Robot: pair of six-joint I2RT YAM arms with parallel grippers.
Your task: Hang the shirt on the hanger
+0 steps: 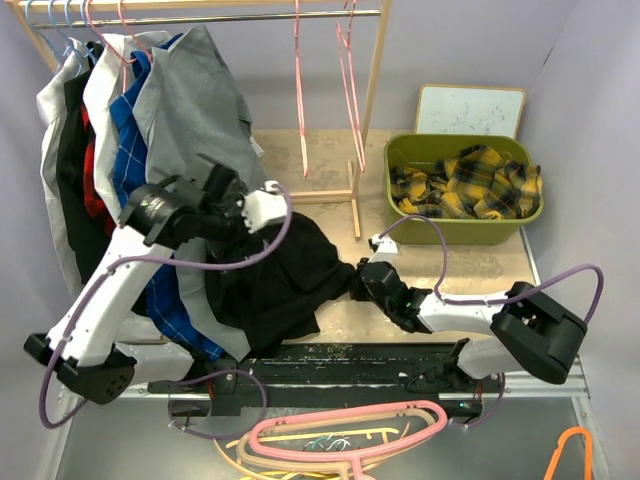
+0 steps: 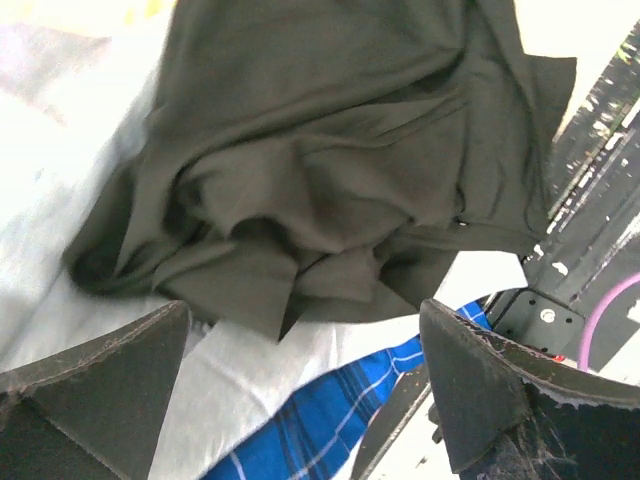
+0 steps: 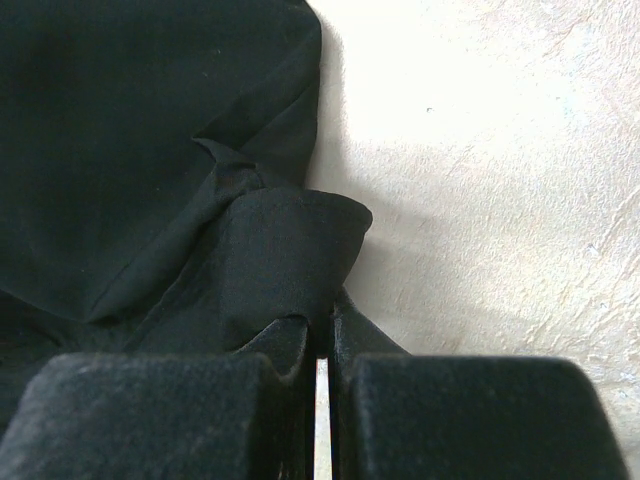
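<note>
1. From above: the black shirt (image 1: 285,280) lies in a crumpled heap in the middle of the table (image 1: 480,265), just right of the hanging clothes (image 1: 120,130); it is not on any hanger.
2. Same view: the left gripper (image 1: 270,205) hangs over the far left part of the shirt with its fingers spread and nothing in them; the right gripper (image 1: 362,275) is low at the shirt's right edge, pinching the cloth.
3. Same view: a thin pink hanger (image 1: 300,110) hangs from the rail (image 1: 240,18) at the far side, well apart from the shirt; no arm is near it; a green bin (image 1: 400,150) with yellow checked cloth (image 1: 470,180) sits far right; a thicker pink hanger (image 1: 350,432) and an orange one (image 1: 570,450) lie at the near edge.
4. Left wrist view: the two fingers (image 2: 90,375) stand wide apart at the bottom corners and touch nothing; the shirt lies bunched beyond them, over white cloth (image 2: 60,240) and blue checked cloth (image 2: 320,420).
5. Right wrist view: the fingers (image 3: 150,410) are pressed together with a fold of the shirt squeezed between them; bare table shows to the right.
6. I think the job has hardly begun; the hanger has yet to be fetched and slid into the neck and shoulders.
</note>
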